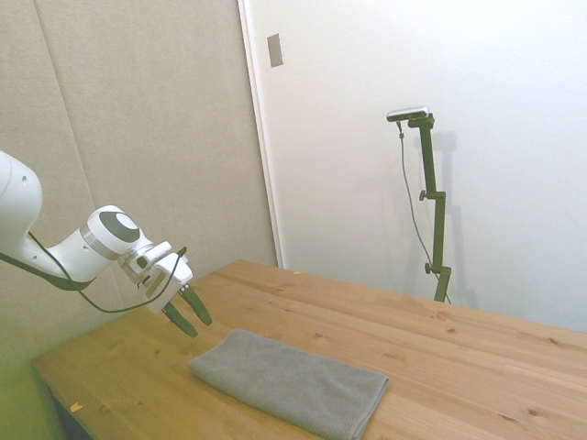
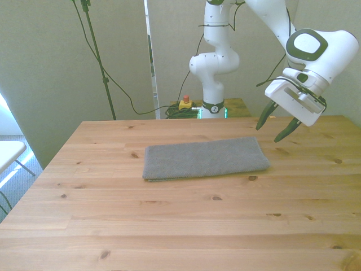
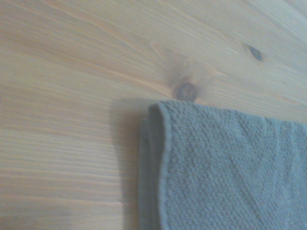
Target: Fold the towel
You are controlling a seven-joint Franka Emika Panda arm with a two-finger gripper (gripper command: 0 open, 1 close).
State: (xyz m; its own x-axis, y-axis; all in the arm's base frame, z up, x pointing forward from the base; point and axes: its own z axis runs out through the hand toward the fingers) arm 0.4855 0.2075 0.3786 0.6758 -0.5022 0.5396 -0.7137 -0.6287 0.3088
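Note:
The grey towel (image 2: 205,158) lies flat on the wooden table (image 2: 169,226) as a long folded rectangle, its layered edge showing close up in the wrist view (image 3: 225,172). In the side view the towel (image 1: 289,380) rests well in from the table's front edge. My gripper (image 2: 276,125) hangs in the air above the table, just past the towel's end at the front view's right. It is open, with nothing between its dark fingers. The gripper (image 1: 187,312) appears in the side view above and to the left of the towel, apart from it.
A yellow box with a red button (image 2: 185,103) sits behind the table's far edge by the robot's base. A white surface (image 2: 8,153) stands off the table at the front view's left.

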